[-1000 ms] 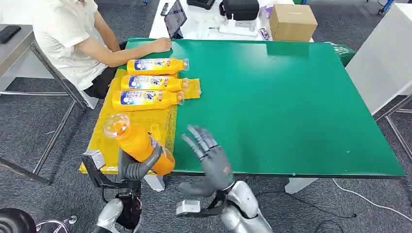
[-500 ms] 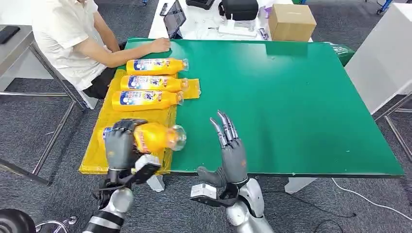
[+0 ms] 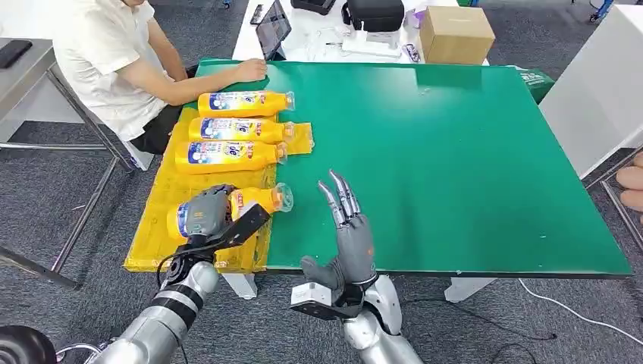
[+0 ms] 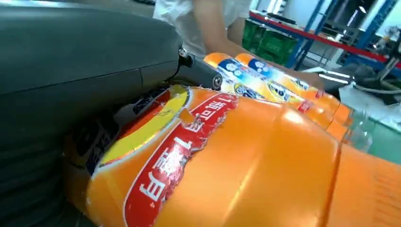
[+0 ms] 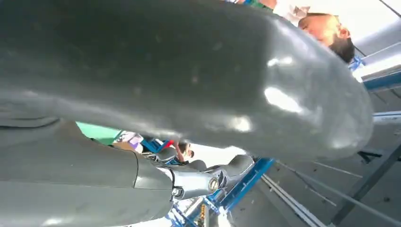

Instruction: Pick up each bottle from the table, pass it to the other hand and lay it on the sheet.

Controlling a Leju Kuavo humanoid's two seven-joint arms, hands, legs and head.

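From the head view, the left hand (image 3: 206, 214) gripped an orange plastic bottle with a clear cap (image 3: 258, 203), lying sideways low over the yellow sheet (image 3: 155, 235) on the green surface (image 3: 455, 152), near three matching orange bottles (image 3: 227, 129). The right hand (image 3: 350, 236) stood beside it, fingers straight and apart, holding nothing. In the left wrist view, the bottle's glossy wall and peeling label looked slippery; it seemed full and heavy, best taken mid-body. The right wrist view told nothing about the fingers.

Bright even indoor light, soft shadows, blurry wrist close-ups
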